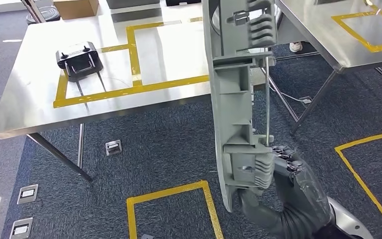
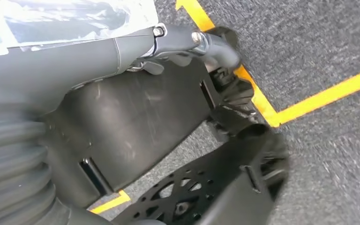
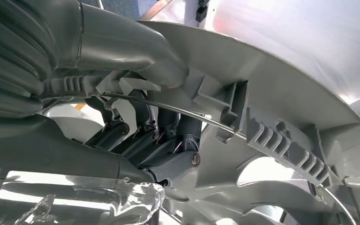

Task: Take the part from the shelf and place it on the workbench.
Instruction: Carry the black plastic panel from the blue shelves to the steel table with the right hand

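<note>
Since your right hand (image 1: 288, 174) already grips the grey part (image 1: 238, 99) upright, clear of the bench (image 1: 179, 50) ahead, only placing is left; left hand's (image 2: 47, 154) state I can't tell.

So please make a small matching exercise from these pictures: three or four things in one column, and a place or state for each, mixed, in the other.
Things:
1. long grey plastic part
2. small black part
3. yellow tape outline
4. left hand

Places or states:
A. lying on the steel workbench
B. held upright by the right hand
C. hanging above the carpet
D. stuck flat on the benchtop

Pairs: 1-B, 2-A, 3-D, 4-C
</note>
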You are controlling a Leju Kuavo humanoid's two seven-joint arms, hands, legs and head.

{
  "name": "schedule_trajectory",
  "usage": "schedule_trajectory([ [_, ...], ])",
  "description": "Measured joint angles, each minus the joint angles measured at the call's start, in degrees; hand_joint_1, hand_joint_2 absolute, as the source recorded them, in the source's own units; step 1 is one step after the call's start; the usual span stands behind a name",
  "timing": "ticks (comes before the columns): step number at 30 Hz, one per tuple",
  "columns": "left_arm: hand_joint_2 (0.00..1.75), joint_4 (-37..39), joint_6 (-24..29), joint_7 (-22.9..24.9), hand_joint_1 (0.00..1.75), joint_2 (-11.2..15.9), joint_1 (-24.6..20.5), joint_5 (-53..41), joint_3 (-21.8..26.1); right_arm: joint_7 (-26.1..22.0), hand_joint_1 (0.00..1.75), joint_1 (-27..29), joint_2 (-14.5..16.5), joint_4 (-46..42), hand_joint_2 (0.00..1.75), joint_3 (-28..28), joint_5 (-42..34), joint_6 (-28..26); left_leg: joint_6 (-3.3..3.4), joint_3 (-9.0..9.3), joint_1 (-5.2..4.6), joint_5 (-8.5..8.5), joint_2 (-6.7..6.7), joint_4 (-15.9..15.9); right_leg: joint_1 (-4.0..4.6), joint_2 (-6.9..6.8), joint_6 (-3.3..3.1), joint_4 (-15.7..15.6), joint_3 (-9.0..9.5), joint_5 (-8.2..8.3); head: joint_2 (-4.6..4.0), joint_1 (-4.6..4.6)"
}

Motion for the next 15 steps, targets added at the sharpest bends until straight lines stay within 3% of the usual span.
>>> schedule_trajectory([
  [1, 1.75, 0.0, 0.0, 0.0, 0.0, -0.1, 0.1, 0.0, 0.0, 0.0, 1.75, 0.1, 0.0, 0.0, 1.75, 0.0, 0.0, 0.0, -0.09, 0.24, 0.02, -0.34, -0.05, 0.1, -0.08, 0.04, 0.29, 2.8, -2.06, -0.26, 0.0, 0.12],
  [2, 1.75, 0.0, 0.0, 0.0, 0.0, -0.1, 0.1, 0.0, 0.0, -0.1, 1.75, 0.1, 0.0, 0.0, 1.75, 0.0, 0.0, 0.0, -0.2, 0.61, 0.05, -0.8, -0.12, 0.3, -0.18, 0.03, 0.55, 3.9, -3.37, 0.57, 0.0, 0.25],
  [3, 1.75, 0.0, 0.0, 0.0, 0.0, -0.2, 0.2, 0.0, 0.0, -0.1, 1.75, 0.1, 0.0, 0.1, 1.75, 0.0, 0.0, 0.0, -0.36, 1.06, 0.1, -1.35, -0.18, 0.6, -0.27, 0.02, 0.75, 3.0, -3.71, 2.46, 0.0, 0.33],
  [5, 1.75, 0.0, 0.0, 0.0, 0.0, -0.2, 0.3, 0.0, 0.0, 0.0, 1.75, 0.2, 0.0, 0.1, 1.75, 0.0, 0.0, 0.0, -0.86, 1.97, 0.25, -2.73, -0.34, 1.3, -0.38, 0.02, 0.93, -2.9, -2.0, 7.19, 0.0, 0.51],
  [6, 1.75, 0.0, 0.0, 0.1, 0.0, -0.3, 0.3, 0.0, 0.0, -0.1, 1.75, 0.2, 0.0, 0.1, 1.75, 0.0, 0.0, 0.0, -1.22, 2.1, 0.23, -3.43, -0.37, 1.7, -0.33, 0.07, 0.86, -5.6, -0.93, 8.4, 0.0, 0.65],
  [7, 1.75, 0.0, 0.0, 0.1, 0.0, -0.3, 0.3, 0.0, 0.0, -0.1, 1.75, 0.1, 0.0, 0.1, 1.75, 0.0, 0.0, 0.0, -1.59, 2.05, 0.2, -3.96, -0.4, 2.1, -0.23, 0.14, 0.47, -7.3, -0.13, 8.54, 0.0, 0.77],
  [10, 1.75, 0.0, -0.1, 0.0, 0.0, -0.3, 0.3, 0.0, 0.0, -0.1, 1.75, 0.1, 0.0, 0.1, 1.75, 0.0, 0.0, 0.0, -2.55, 1.93, 0.15, -4.73, -0.33, 2.2, -0.04, 0.34, -1.07, -8.0, 0.51, 6.98, 0.0, 0.63],
  [12, 1.75, 0.0, -0.1, 0.1, 0.0, -0.3, 0.3, 0.0, 0.0, -0.1, 1.75, 0.1, 0.0, 0.1, 1.75, -0.1, 0.0, 0.0, -3.17, 1.83, 0.24, -5.74, -0.23, 3.3, -0.24, 0.26, -1.7, -8.3, 0.97, 6.59, 0.0, 0.29],
  [13, 1.75, 0.0, -0.1, 0.0, 0.0, -0.3, 0.3, 0.0, 0.0, -0.1, 1.75, 0.1, 0.0, 0.1, 1.75, -0.1, 0.0, 0.0, -3.46, 0.87, 0.33, -6.81, -0.19, 5.3, -0.37, 0.16, -1.96, -8.5, 1.3, 6.42, 0.0, 0.07],
  [15, 1.75, 0.0, -0.1, -0.2, 0.0, -0.2, -0.1, 0.0, 0.0, -0.1, 1.75, 0.1, 0.0, 0.1, 1.75, -0.1, 0.0, 0.0, -3.93, -3.13, 0.57, -9.42, -0.12, 12.7, -0.35, -0.08, -2.26, -8.6, 1.82, 5.99, 0.0, -0.43],
])
